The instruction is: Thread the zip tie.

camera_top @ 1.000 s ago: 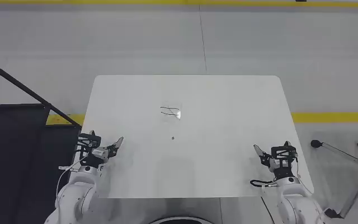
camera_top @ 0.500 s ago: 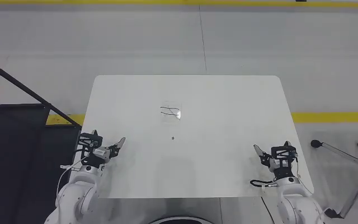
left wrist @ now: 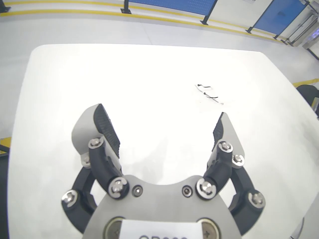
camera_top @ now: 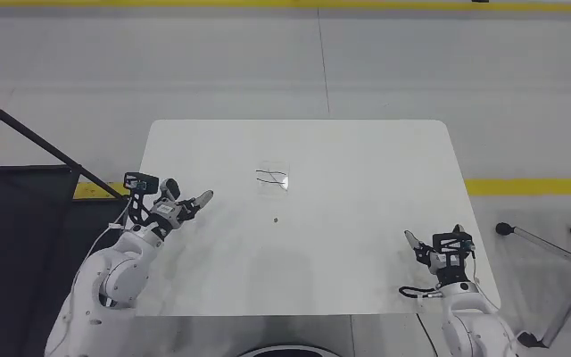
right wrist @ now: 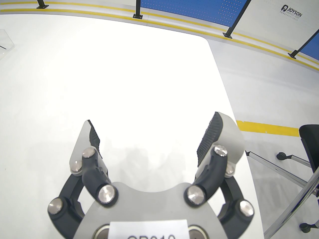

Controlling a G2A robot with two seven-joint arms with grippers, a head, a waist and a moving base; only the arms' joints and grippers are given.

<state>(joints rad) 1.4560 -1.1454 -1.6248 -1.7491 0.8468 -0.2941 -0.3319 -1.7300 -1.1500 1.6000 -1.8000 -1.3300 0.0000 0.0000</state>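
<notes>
Thin black zip ties point(camera_top: 270, 176) lie on a small clear plate point(camera_top: 284, 183) near the middle of the white table point(camera_top: 357, 250); in the left wrist view the zip ties point(left wrist: 208, 93) sit ahead of the fingers and off to one side. My left gripper point(camera_top: 189, 202) hovers over the table's left side, open and empty, well short of the ties. My right gripper point(camera_top: 430, 243) stays near the table's front right corner, open with nothing between its fingers point(right wrist: 214, 135).
A tiny dark speck point(camera_top: 276, 220) lies on the table in front of the plate. A black panel stands off the table's left edge. A chair base point(right wrist: 294, 160) sits on the floor past the right edge.
My left arm has lifted and swung forward and inward toward the table's middle. The right arm has kept still.
</notes>
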